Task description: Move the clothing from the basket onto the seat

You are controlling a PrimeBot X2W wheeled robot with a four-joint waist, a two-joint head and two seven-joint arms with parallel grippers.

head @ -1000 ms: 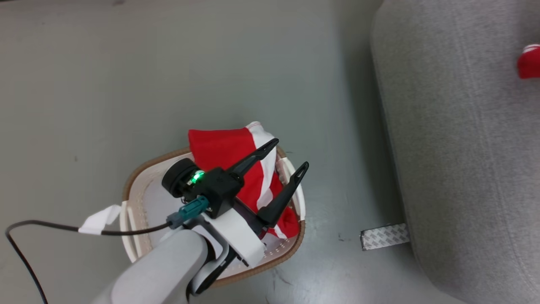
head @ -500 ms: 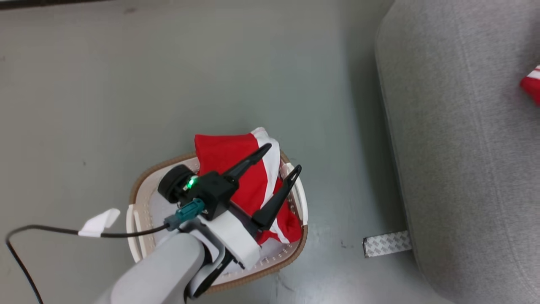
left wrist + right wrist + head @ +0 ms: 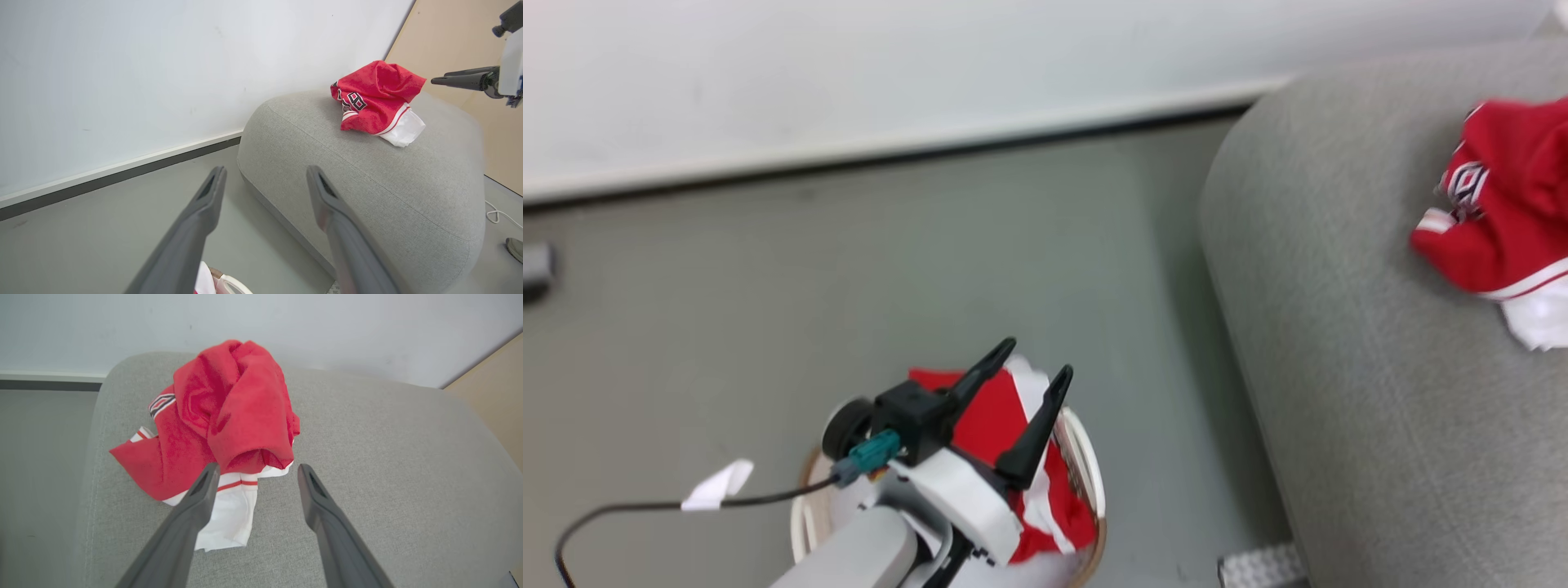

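Just below the spread, empty left gripper [image 3: 1037,359]: bunched red-and-white fabric clothing [image 3: 987,418], no clear long axis, inside the oval white perforated plastic basket [image 3: 1092,478]. Well off to the right: large light-grey upholstered seat [image 3: 1339,343], the right gripper [image 3: 258,469], also spread and empty, pointing at a crumpled red garment [image 3: 229,416] lying there. Nearer arm, likely: left.

- No legible text, brand name or number anywhere.
- red garment [image 3: 376,96] on the seat [image 3: 367,183]: dark-and-white diamond print band, no letters readable.
- white tag [image 3: 717,483]: looks blank.
- patterned strip [image 3: 1262,565] on the floor [image 3: 931,269]: blurred, unreadable.
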